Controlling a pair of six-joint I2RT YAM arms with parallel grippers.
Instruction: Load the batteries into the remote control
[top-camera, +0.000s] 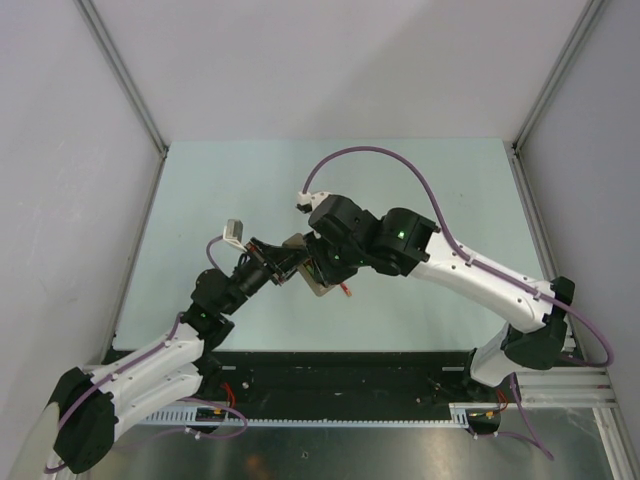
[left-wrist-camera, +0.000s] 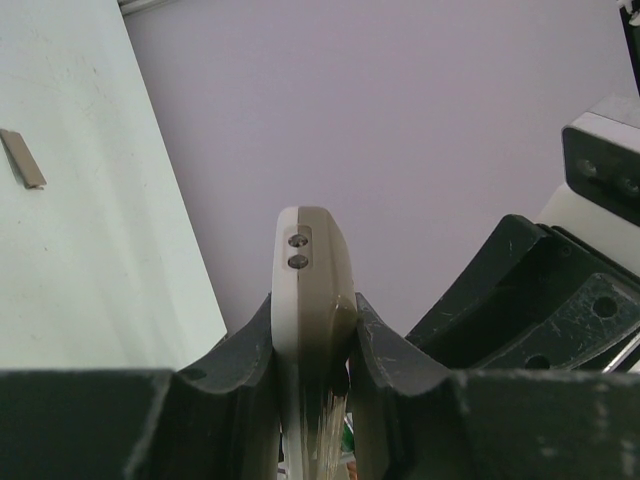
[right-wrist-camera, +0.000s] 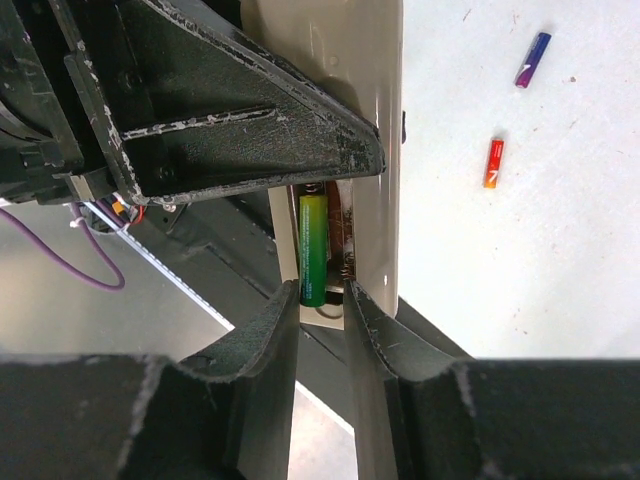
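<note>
The pale remote control (left-wrist-camera: 312, 250) is held off the table, edge-on, with my left gripper (left-wrist-camera: 313, 300) shut on it. In the right wrist view its back (right-wrist-camera: 372, 120) faces me with the battery bay uncovered. A green battery (right-wrist-camera: 312, 248) lies in the left slot, and a bare spring contact shows beside it. My right gripper (right-wrist-camera: 322, 296) stands narrowly open at the bay's lower end. Its left fingertip is against the battery's end and a gap separates the battery from the right one. A dark blue battery (right-wrist-camera: 533, 60) and a red battery (right-wrist-camera: 493, 163) lie apart on the table. Both grippers meet mid-table (top-camera: 310, 268).
A small flat grey cover piece (left-wrist-camera: 22, 158) lies on the pale green table (top-camera: 420, 180), left of the left gripper. Grey walls close the table in on three sides. The black base rail (top-camera: 350, 375) runs along the near edge.
</note>
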